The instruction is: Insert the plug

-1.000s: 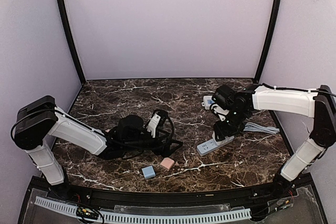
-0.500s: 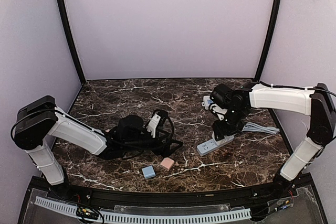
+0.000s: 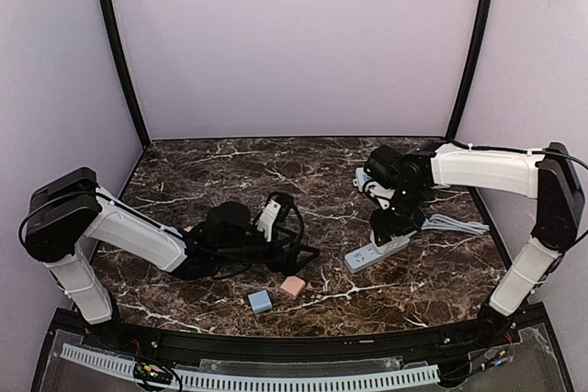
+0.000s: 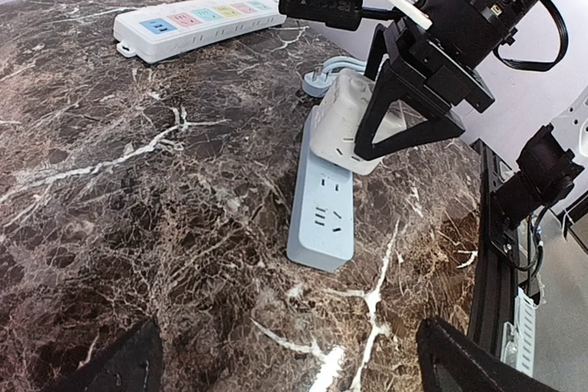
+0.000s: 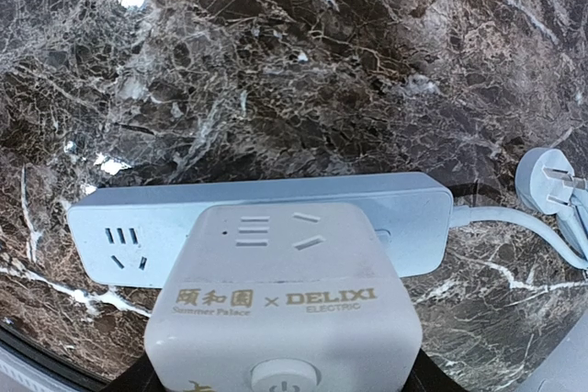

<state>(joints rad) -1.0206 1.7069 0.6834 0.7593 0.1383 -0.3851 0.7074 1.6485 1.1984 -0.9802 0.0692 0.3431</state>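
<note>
My right gripper (image 3: 397, 225) is shut on a white cube-shaped plug adapter (image 5: 280, 300), gripping its two sides. The plug (image 4: 344, 126) hangs right over the middle of a pale blue power strip (image 4: 323, 213) that lies flat on the marble; its prongs are hidden underneath. One free socket of the strip (image 5: 124, 247) shows at the left in the right wrist view. My left gripper (image 4: 294, 369) is held above the table, open and empty, a short way in front of the strip's near end.
A second white power strip (image 4: 197, 23) with coloured sockets lies further back. The blue strip's own cord and plug (image 5: 548, 176) trail to the right. A blue block (image 3: 260, 300) and a pink block (image 3: 293, 285) lie near the front edge. Black cables (image 3: 299, 247) surround my left wrist.
The right arm has shifted slightly to the left with the plug still in its grip above the strip. The left arm has stayed put.
</note>
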